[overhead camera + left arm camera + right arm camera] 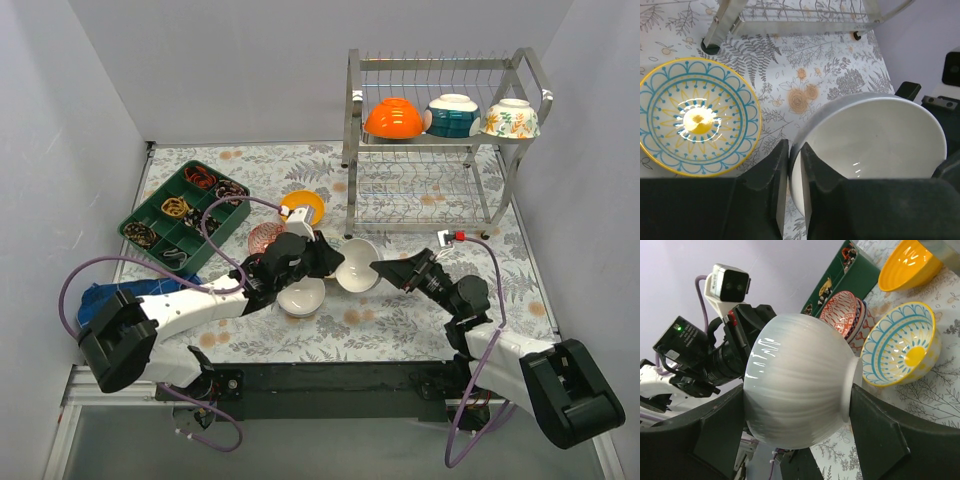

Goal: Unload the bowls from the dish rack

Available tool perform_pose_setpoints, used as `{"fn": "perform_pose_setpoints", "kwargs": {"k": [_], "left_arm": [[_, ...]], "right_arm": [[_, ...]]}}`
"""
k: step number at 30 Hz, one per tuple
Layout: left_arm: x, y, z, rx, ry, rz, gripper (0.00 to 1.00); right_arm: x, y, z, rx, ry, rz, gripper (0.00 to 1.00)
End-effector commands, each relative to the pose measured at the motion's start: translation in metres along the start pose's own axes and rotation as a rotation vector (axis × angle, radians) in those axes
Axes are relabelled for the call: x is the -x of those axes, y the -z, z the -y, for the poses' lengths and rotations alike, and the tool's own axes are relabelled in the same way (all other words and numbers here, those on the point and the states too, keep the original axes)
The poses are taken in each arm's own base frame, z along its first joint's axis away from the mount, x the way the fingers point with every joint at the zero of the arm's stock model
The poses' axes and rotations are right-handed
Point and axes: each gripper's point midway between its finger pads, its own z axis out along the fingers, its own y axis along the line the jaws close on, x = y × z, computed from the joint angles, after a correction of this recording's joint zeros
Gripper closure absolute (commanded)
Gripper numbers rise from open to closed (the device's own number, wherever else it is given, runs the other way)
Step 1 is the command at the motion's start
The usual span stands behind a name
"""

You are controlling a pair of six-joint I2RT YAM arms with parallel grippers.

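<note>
A white bowl (357,265) hangs above the table between my two grippers. My left gripper (333,262) is shut on its rim, one finger inside and one outside (794,165). My right gripper (381,270) is shut on the same bowl (800,385), one finger at the rim and one against the foot. The chrome dish rack (525,70) stands at the back right. Its upper shelf holds an orange bowl (392,118), a teal bowl (452,115) and a floral bowl (511,119). The lower shelf looks bare.
On the table left of the rack are a yellow bowl (303,207), a red-patterned bowl (265,238) and a teal-and-yellow patterned bowl (697,117), which lies just under my left arm (300,296). A green compartment tray (185,215) is at the far left, and a blue cloth (100,295) near it.
</note>
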Motion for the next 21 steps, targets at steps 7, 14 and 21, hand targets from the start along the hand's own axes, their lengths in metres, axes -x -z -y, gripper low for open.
{"fn": "perform_pose_setpoints", "kwargs": {"k": [7, 14, 21], "left_arm": [[0.019, 0.031, -0.021, 0.113, -0.078, 0.086, 1.00], [0.024, 0.070, -0.044, 0.251, -0.123, 0.059, 1.00], [0.026, 0.105, -0.071, 0.435, -0.167, -0.007, 1.00]], "right_arm": [[-0.003, 0.011, -0.032, 0.176, 0.086, 0.027, 0.64], [-0.013, 0.009, -0.017, 0.137, 0.127, -0.022, 0.15], [-0.015, 0.000, -0.003, 0.085, 0.227, -0.080, 0.05]]}}
